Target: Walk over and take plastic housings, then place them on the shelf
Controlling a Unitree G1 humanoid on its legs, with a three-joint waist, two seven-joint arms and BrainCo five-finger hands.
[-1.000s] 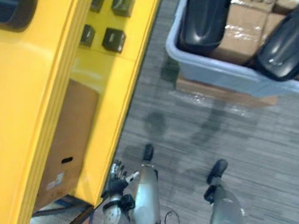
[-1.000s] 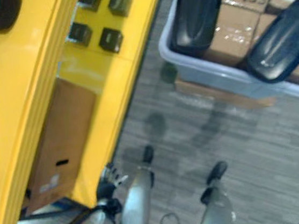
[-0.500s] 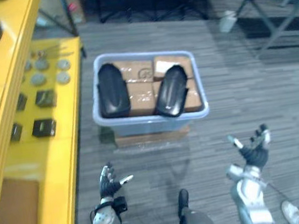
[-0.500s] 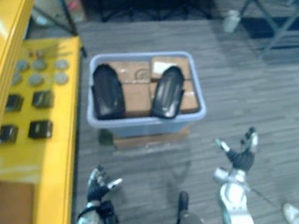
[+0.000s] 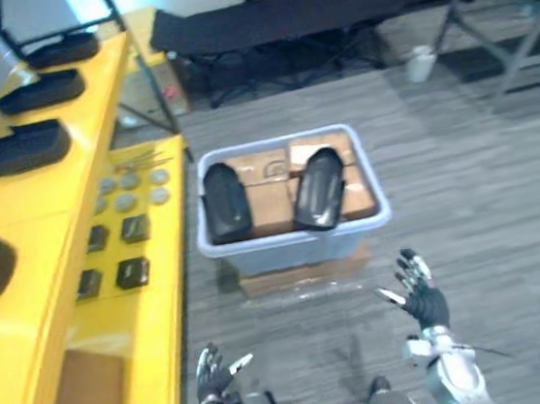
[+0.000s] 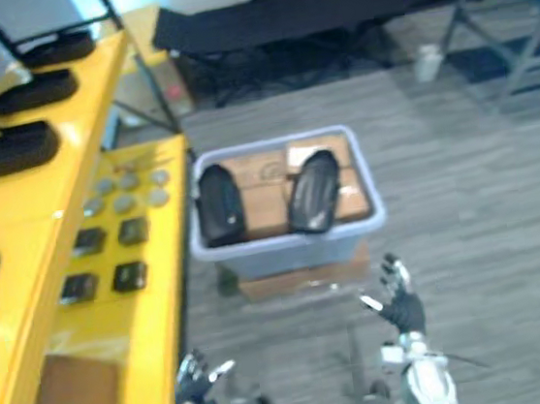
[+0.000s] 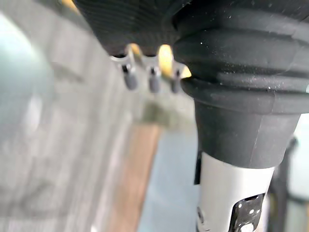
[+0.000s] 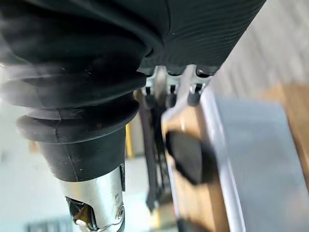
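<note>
Two black plastic housings [image 5: 226,201] [image 5: 319,188] lean on brown boxes inside a grey-blue bin [image 5: 294,241] on the floor ahead. My left hand [image 5: 214,372] is low at the lower left, open and empty, beside the yellow shelf [image 5: 145,304]. My right hand [image 5: 417,294] is open and empty too, raised just short of the bin's near right corner. Several more black housings [image 5: 18,150] lie along the shelf's top level. In the right wrist view a housing [image 8: 186,154] and the bin wall [image 8: 251,145] show past the fingers [image 8: 169,94].
Small black blocks [image 5: 133,272] and round metal discs [image 5: 126,183] lie on the shelf's lower level. The bin stands on a flat wooden board [image 5: 303,274]. A black cot [image 5: 297,9] stands behind, with a grey metal frame [image 5: 513,18] at the far right and a white bottle [image 5: 420,63] on the floor.
The camera has tilted up, so the bin sits lower and the room behind shows. My right hand has come closer to the bin. Both hands stay open.
</note>
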